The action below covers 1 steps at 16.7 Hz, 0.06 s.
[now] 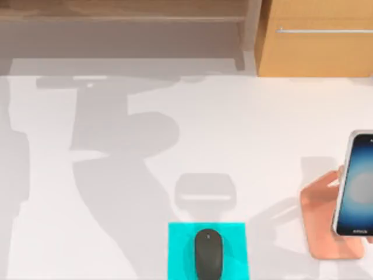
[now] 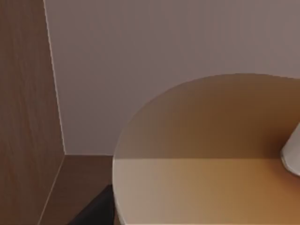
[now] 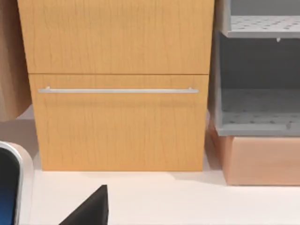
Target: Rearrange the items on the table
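Note:
The dark oval mouse [image 1: 208, 254] lies on a cyan pad [image 1: 180, 245] at the table's front middle. At the right edge the black smartphone [image 1: 356, 185] with its blue screen leans on a salmon-pink stand [image 1: 323, 219]; its rim [image 3: 18, 183] also shows in the right wrist view beside a dark part of my right gripper [image 3: 89, 208]. The orange bubble-tea cup [image 2: 206, 154] with its white straw [image 2: 293, 154] hangs close before the left wrist camera, off the table, wall and floor behind it. My left gripper [image 2: 96, 211] is shut on it.
A light wooden cabinet [image 1: 317, 44] with a metal handle [image 3: 117, 90] stands at the table's back right, with a grey shelf unit [image 3: 258, 70] beside it. Arm shadows fall across the white table [image 1: 245, 128] at left and middle.

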{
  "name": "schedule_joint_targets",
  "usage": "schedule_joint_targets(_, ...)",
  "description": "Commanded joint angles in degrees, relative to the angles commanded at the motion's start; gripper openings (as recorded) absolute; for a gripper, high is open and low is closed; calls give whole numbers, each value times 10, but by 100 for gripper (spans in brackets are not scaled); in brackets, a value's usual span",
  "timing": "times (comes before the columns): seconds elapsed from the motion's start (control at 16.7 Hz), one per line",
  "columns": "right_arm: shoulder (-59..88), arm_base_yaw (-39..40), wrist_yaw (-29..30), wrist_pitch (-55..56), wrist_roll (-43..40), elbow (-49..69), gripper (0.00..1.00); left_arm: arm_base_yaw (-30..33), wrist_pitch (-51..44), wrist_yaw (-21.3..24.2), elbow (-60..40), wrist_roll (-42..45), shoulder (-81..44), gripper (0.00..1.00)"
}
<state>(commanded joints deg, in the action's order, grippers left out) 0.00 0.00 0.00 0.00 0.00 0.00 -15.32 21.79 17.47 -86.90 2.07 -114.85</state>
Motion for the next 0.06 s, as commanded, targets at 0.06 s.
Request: schedule_joint_targets(0.06,0,0,0,0,0,0,100,0,0,0,0,0,0,100)
